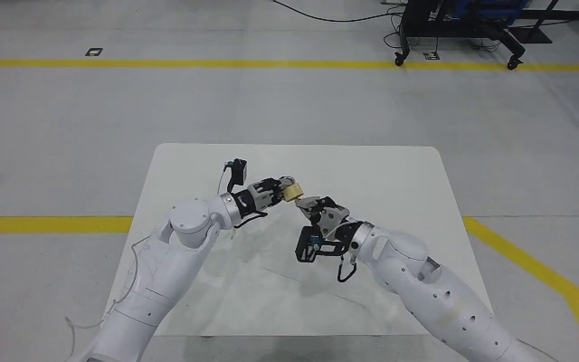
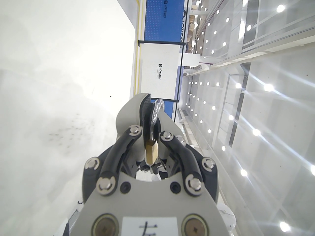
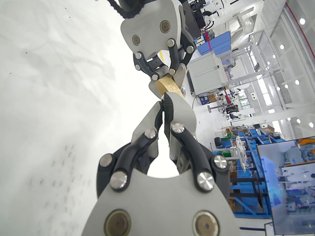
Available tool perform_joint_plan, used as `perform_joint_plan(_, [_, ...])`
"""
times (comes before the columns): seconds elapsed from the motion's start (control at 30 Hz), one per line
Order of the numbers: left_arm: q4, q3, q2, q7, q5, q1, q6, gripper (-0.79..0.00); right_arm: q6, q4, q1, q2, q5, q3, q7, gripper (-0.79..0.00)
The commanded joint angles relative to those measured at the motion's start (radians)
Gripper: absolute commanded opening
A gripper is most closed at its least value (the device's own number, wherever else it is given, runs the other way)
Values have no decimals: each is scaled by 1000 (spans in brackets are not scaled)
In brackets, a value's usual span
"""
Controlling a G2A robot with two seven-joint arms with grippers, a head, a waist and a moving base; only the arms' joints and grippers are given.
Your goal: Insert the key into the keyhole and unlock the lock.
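A brass padlock (image 1: 291,191) is held above the middle of the white table (image 1: 389,181). My left gripper (image 1: 284,188) is shut on it. In the left wrist view the silver shackle (image 2: 157,109) sits clamped between the pads and the brass body (image 2: 151,152) shows nearer the palm. My right gripper (image 1: 304,204) faces it from the right, shut. In the right wrist view its fingertips (image 3: 164,100) press against the end of the brass body (image 3: 168,86). The key is almost wholly hidden between those pads.
Both arms meet over the table's centre, with bare tabletop (image 1: 271,290) all around them. Yellow floor lines (image 1: 271,63) run behind and beside the table. A black wheeled frame (image 1: 470,27) stands far off at the back right.
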Motion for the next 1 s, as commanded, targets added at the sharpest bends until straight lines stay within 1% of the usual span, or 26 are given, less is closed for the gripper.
perform_joint_plan(0.0, [-2,0,0,-1,7,1,-5,-785,2,7,-4,-2,52,10,-32,-785])
perform_joint_plan(0.07, [-4,-1,0,-1,13,3,-13,-785,0,26,-10,-4,131,31,-85,-785])
perform_joint_plan(0.13, [-6,-3,0,1,20,6,-23,-785,-28,57,-14,-4,232,60,-169,-785])
perform_joint_plan(0.23, [-16,-9,1,9,36,14,-45,-785,-133,130,-12,-1,393,106,-319,-785])
perform_joint_plan(0.27, [-20,-12,2,11,40,17,-54,-785,-172,157,-7,0,430,119,-343,-785])
perform_joint_plan(0.33, [-27,-18,4,15,54,24,-73,-785,-247,196,4,0,495,130,-373,-785])
perform_joint_plan(0.43, [-35,-22,5,22,75,33,-94,-785,-322,244,24,-2,554,134,-393,-785])
perform_joint_plan(0.57, [-39,-25,5,23,79,38,-95,-785,-370,283,46,-5,579,132,-409,-785])
perform_joint_plan(0.63, [-36,-27,5,24,80,37,-94,-785,-377,293,49,-6,577,135,-419,-785])
perform_joint_plan(0.67, [-35,-28,4,25,79,36,-92,-785,-384,290,50,-5,570,138,-428,-646])
perform_joint_plan(0.7, [-33,-29,4,24,78,35,-89,-785,-389,289,48,-3,559,144,-439,-406])
perform_joint_plan(0.73, [-31,-30,4,20,75,33,-84,-785,-390,284,44,0,542,153,-449,-111])
perform_joint_plan(0.77, [-27,-29,4,10,73,30,-74,-785,-385,278,37,4,523,168,-458,0])
perform_joint_plan(0.87, [-13,-15,5,-15,121,6,-43,-785,-371,252,-14,19,506,234,-508,0])
perform_joint_plan(0.93, [-4,7,4,-40,169,-13,-18,-785,-372,235,-62,32,514,302,-563,0])
perform_joint_plan(0.97, [0,19,3,-35,197,-21,-7,-785,-372,224,-91,39,517,339,-589,0])
